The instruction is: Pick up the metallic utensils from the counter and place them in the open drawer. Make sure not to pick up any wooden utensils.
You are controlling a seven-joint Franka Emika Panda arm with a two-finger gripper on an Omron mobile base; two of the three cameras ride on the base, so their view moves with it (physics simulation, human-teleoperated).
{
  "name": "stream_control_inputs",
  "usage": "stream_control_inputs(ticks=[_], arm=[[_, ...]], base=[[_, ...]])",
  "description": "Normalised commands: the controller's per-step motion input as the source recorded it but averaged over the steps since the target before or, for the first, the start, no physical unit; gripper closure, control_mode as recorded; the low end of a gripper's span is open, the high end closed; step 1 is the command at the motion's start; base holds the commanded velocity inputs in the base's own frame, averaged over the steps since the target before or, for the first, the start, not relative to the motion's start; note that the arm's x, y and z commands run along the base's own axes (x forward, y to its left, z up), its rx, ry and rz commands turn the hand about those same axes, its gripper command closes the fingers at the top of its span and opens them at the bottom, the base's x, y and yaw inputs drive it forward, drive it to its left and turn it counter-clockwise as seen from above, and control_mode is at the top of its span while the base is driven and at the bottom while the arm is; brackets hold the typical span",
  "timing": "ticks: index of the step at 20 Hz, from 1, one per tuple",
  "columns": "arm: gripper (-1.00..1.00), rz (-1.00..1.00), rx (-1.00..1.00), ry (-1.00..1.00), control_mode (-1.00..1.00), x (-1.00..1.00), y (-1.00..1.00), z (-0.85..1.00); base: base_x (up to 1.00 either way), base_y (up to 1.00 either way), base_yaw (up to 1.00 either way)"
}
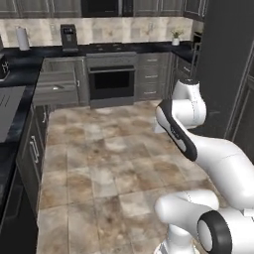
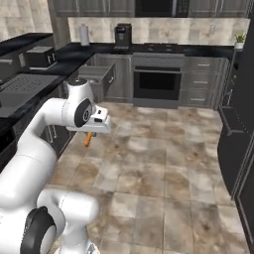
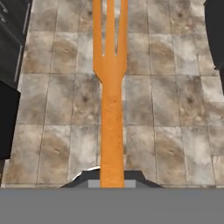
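Observation:
My gripper (image 3: 112, 180) is shut on the handle of a bright orange fork (image 3: 111, 109), one of the metallic utensils. Its tines point away over the tiled floor. In the right base view the orange fork (image 2: 88, 139) hangs below the gripper (image 2: 92, 132), above the floor and in front of the black counter (image 2: 34, 82). The open drawer (image 2: 99, 75) juts from the grey cabinets beyond the hand; in the left base view the open drawer (image 1: 55, 89) stands out at the back left, next to the counter (image 1: 12, 111). The wooden utensils are out of view.
An oven (image 1: 111, 79) sits in the back wall of cabinets. A coffee machine (image 2: 122, 35) and a paper towel roll (image 2: 84, 34) stand on the back counter. A tall dark unit (image 2: 243, 109) lines the right side. Wide tiled floor (image 2: 163, 158) lies between.

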Motion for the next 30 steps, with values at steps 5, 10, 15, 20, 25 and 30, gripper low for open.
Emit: stream_control_inputs(ticks=[5, 10, 15, 20, 25, 30], arm=[[1.00, 0.00, 0.00, 0.00, 1.00, 0.00, 0.00, 0.00], [1.00, 0.00, 0.00, 0.00, 1.00, 0.00, 0.00, 0.00], [1.00, 0.00, 0.00, 0.00, 1.00, 0.00, 0.00, 0.00], [1.00, 0.00, 0.00, 0.00, 1.00, 0.00, 0.00, 0.00], [1.00, 0.00, 0.00, 0.00, 1.00, 0.00, 0.00, 0.00], [1.00, 0.00, 0.00, 0.00, 1.00, 0.00, 0.00, 0.00]], base=[[1.00, 0.39, 0.26], [1.00, 0.04, 0.45], [1.00, 0.33, 0.39], [0.60, 0.24, 0.09], [0.40, 0.00, 0.00], [0.26, -0.08, 0.00]])
